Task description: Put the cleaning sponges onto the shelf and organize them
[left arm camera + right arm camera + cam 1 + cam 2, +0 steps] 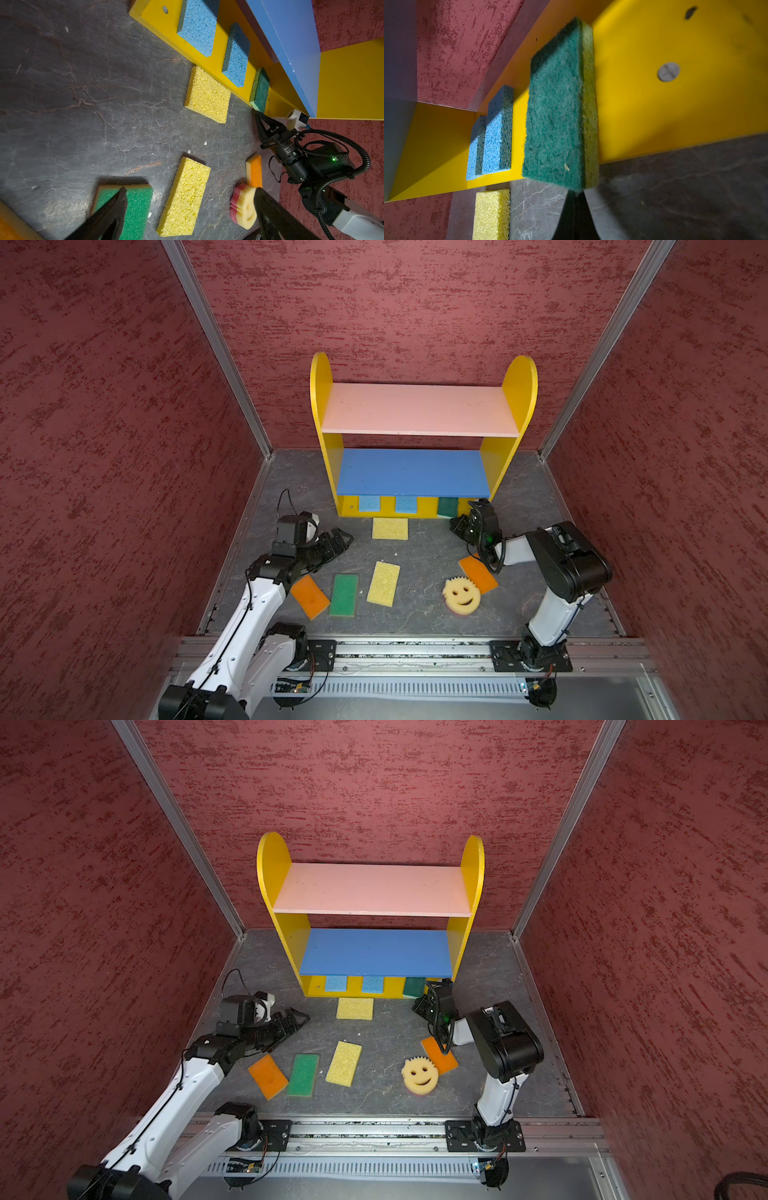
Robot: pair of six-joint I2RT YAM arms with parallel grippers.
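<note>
Shelf: the shelf [419,410] stands at 12 o'clock on the table [424,556]; its pink top board and blue middle board are both bare.
Bottom tier: three are home! One blue sponge [369,504], a second blue sponge [406,504] and a shelved green sponge [447,507] lie in a row on the yellow base, with the green one at the 3 o'clock end.
Right pincer: the right pincer [258,117] is pressed together and carries nothing. Its tip is right at the near edge of the shelved green sponge; I can't tell whether it is touching or just beside.
Left pincer: the left pincer [345,539] is spread wide and empty, over the table at 9 o'clock.
Waiting at the front: a yellow sponge [390,529] lies just before the base, at 12 o'clock from table centre.
Waiting mid-table: a second yellow sponge [383,583] lies near centre, with a loose green sponge [344,594] and an orange sponge [310,596] toward 7 o'clock.
Waiting on the right: the smiley sponge [461,594] is at 5 o'clock, touching a second orange sponge [478,574] that is partly under the right arm.
Score: three of nine shelved, six to go; I'd call it about a third done.
Left to do: by my reading, the last green wants its partner, and two whole boards are free for the yellows, the oranges and the smiley.
</note>
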